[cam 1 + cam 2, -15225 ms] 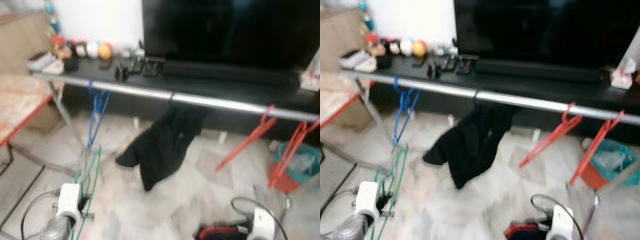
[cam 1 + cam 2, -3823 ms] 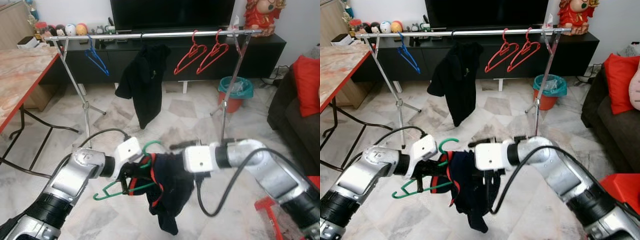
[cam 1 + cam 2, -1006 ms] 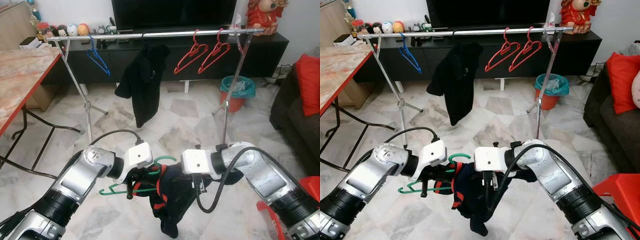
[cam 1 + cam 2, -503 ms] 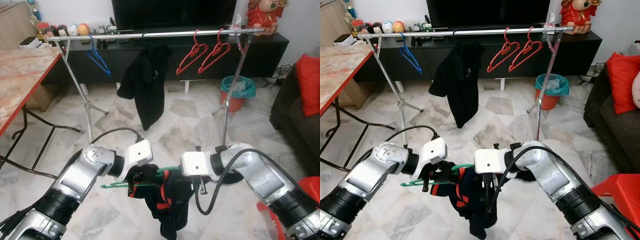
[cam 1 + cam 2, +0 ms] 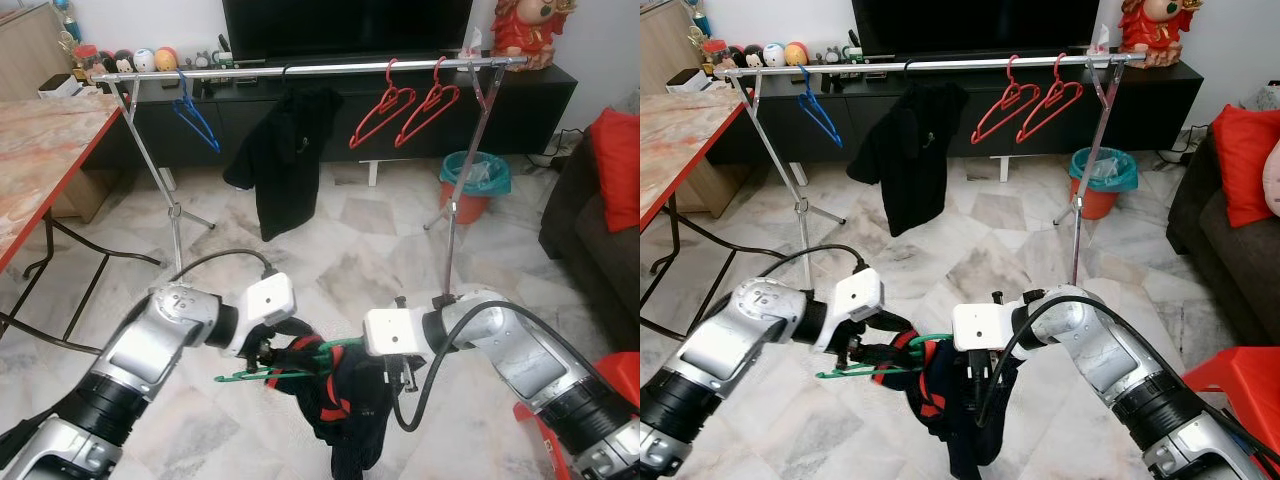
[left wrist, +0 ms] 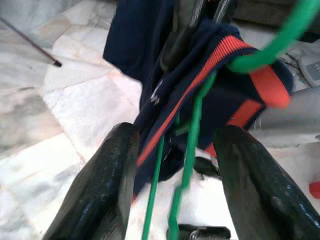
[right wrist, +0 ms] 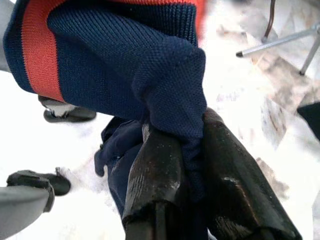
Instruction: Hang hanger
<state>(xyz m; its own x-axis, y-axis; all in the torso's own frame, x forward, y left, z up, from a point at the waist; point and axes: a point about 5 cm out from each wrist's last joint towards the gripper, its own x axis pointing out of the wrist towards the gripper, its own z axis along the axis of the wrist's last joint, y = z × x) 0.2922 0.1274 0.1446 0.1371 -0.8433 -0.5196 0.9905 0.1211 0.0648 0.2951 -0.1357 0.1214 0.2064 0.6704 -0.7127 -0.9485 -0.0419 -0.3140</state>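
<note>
A green wire hanger point(image 5: 262, 375) lies almost flat in the air just above the marble floor. My left gripper point(image 5: 272, 360) is open around it, and the green wires point(image 6: 187, 150) pass between its two black fingers point(image 6: 107, 185). A navy garment with red-orange trim point(image 5: 350, 410) is draped over the hanger's hook end and hangs down. My right gripper point(image 5: 400, 378) is shut on that garment, with a fold of navy knit point(image 7: 170, 85) pinched between its fingers point(image 7: 155, 170). The silver clothes rail point(image 5: 300, 68) stands well ahead of both arms.
On the rail hang a blue hanger point(image 5: 198, 125), a black shirt point(image 5: 280, 160) and two red hangers point(image 5: 400, 100). A red-edged table point(image 5: 40, 170) is on the left. A teal bin point(image 5: 475, 180) stands by the rail's right leg, and a dark sofa with a red cushion point(image 5: 610, 170) is on the right.
The green hanger has tipped from slanted to nearly flat and its hook has dropped. The left arm has drawn back a little. The black shirt on the rail has swung left.
</note>
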